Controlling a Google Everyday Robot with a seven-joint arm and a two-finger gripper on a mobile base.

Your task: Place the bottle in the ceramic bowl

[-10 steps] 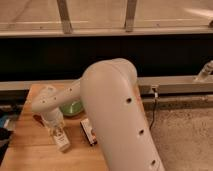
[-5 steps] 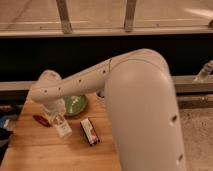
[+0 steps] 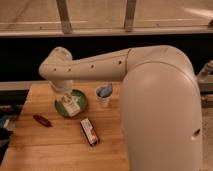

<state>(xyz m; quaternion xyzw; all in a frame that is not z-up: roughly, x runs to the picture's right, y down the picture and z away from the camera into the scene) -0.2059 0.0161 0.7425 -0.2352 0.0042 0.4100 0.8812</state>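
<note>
The white bottle [image 3: 72, 106] with its cream label hangs tilted over the inside of the round green ceramic bowl [image 3: 80, 96], which sits at the back left of the wooden table. My gripper [image 3: 65, 96] reaches down from the white arm [image 3: 90, 65] right above the bowl's left part and is shut on the bottle's upper end. I cannot tell whether the bottle's lower end touches the bowl's floor.
A white cup with a blue inside [image 3: 104, 94] stands just right of the bowl. A small dark red object [image 3: 42, 120] lies front left. A small box with a white top and black sides [image 3: 90, 131] lies in front of the bowl. The wooden table [image 3: 40, 150] ends at the left.
My gripper has carried the bottle back and to the right, from the bare table in front of the bowl to over the bowl. The arm has swung right, uncovering the cup.
</note>
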